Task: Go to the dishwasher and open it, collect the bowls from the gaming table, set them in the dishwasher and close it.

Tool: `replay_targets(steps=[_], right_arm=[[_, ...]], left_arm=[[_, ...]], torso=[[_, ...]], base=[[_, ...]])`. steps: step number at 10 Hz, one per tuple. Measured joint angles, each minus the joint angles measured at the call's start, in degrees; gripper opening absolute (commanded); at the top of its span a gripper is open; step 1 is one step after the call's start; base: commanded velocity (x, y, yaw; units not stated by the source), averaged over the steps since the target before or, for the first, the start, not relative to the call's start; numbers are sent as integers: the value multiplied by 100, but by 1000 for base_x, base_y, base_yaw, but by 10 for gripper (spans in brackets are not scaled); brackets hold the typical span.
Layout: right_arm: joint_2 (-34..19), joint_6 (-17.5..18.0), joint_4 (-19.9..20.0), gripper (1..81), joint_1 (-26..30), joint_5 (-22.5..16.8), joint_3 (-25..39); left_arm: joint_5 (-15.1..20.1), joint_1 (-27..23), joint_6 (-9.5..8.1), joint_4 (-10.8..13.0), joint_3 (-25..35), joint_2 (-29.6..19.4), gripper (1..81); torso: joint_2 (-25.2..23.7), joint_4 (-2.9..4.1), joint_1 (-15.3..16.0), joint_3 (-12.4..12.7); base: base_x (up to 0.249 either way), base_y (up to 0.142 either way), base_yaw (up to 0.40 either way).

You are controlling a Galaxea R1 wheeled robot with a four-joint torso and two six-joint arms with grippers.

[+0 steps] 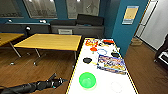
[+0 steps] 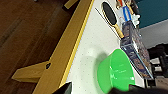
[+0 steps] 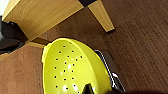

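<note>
Left arm (image 1: pixel 30 86) stretched forward low, left gripper (image 1: pixel 61 80) at its tip, level

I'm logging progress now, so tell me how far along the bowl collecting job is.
Partly done, it seems. The perforated yellow-green plastic bowl shows close against the right wrist camera over the wood floor, apparently already picked up. The bright translucent green round bowl sits on the long white-topped gaming table beside the colourful game box, with the left gripper at the table's edge. Collecting it remains; no dishwasher is visible here.
</note>
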Motion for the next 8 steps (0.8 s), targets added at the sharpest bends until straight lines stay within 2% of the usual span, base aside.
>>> replay_targets(steps=[2,5,8], right_arm=[[2,0,-4,10,2,-6,-10],[96,0,-4,10,28,-22,-71],[193,21,-6,10,72,-46,-222]], left_arm=[[180,-13,0,4,-460,336,811],[345,-107,0,85,-636,769,811],[507,-102,-17,133,-1165,1270,811]], torso=[[0,0,2,-2],[2,0,2,-5],[2,0,2,-7]], base=[[0,0,0],[0,0,0],[0,0,0]])
